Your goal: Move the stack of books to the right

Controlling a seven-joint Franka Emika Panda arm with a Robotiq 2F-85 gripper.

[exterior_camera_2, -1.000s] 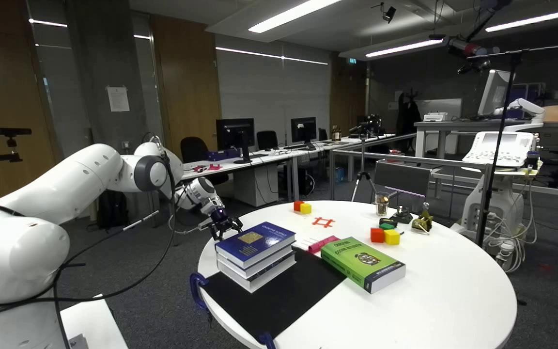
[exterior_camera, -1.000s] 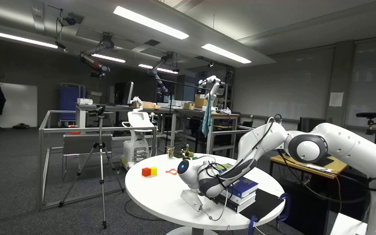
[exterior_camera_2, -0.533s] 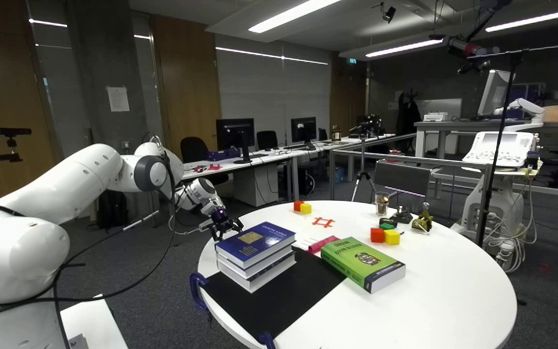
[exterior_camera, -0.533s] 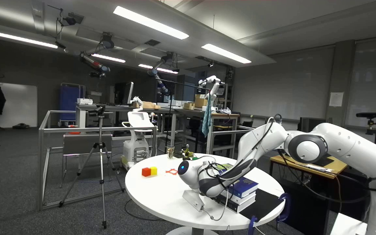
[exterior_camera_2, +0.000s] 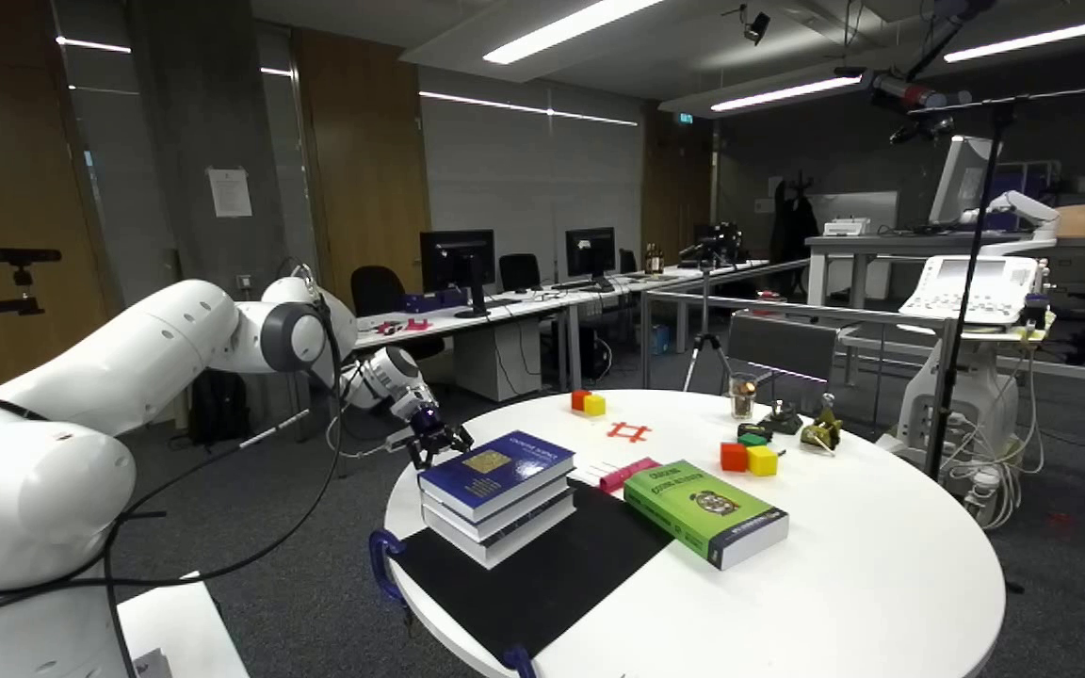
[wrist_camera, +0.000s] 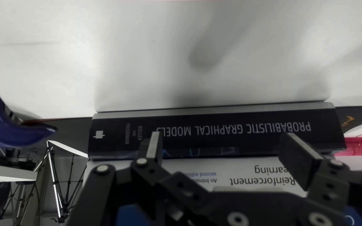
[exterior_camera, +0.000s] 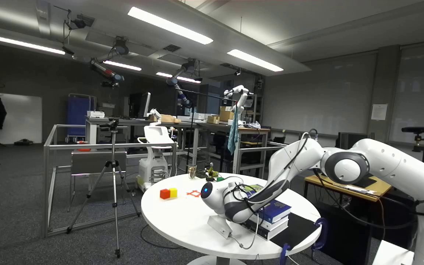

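The stack of books (exterior_camera_2: 495, 457) stands on the round white table, partly over a black mat. A blue book is on top, a white one in the middle, a dark one at the bottom. The stack also shows in an exterior view (exterior_camera: 276, 213), partly covered by the arm. In the wrist view the dark book's spine (wrist_camera: 212, 133) and the white spine below it face my gripper (wrist_camera: 225, 144). The fingers are open and spread wide, with nothing between them. In an exterior view the gripper (exterior_camera_2: 442, 447) is at the stack's spine side; I cannot tell whether it touches.
A green book (exterior_camera_2: 703, 508) lies beside the stack, with a pink roll (exterior_camera_2: 629, 474) near it. The black mat (exterior_camera_2: 542, 593) is held by blue clamps (exterior_camera_2: 384, 565). Red and yellow blocks (exterior_camera_2: 748, 459), a glass (exterior_camera_2: 742, 397) and small figures stand farther off on the table (exterior_camera_2: 863, 565).
The wrist's white camera housing has shifted slightly toward the stack in an exterior view. The books have not moved, and the fingers look unchanged.
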